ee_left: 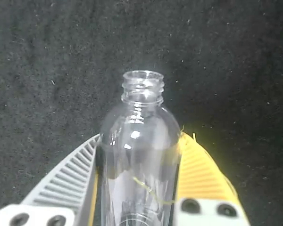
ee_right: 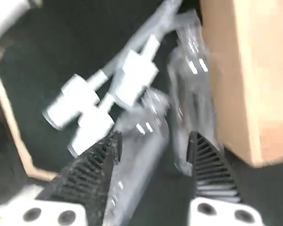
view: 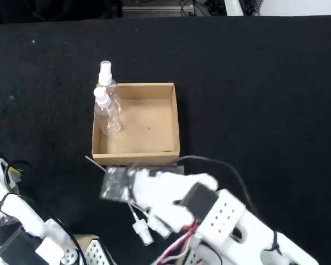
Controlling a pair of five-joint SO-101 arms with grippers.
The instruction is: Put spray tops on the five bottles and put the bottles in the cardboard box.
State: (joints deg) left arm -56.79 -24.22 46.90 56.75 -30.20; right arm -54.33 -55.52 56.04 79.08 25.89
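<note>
The cardboard box stands mid-table. Two clear bottles with white spray tops stand at its left side, one by the left wall and one at the back left corner. My right gripper is open just in front of the box, low over two topless bottles that lie beside the box wall. Loose spray tops lie next to them. My left gripper is shut on a topless bottle lying at the table's front left.
The black cloth table stretches wide to the right of and behind the box. The left arm's base and cables take up the front left corner. The right arm's body crosses the front right.
</note>
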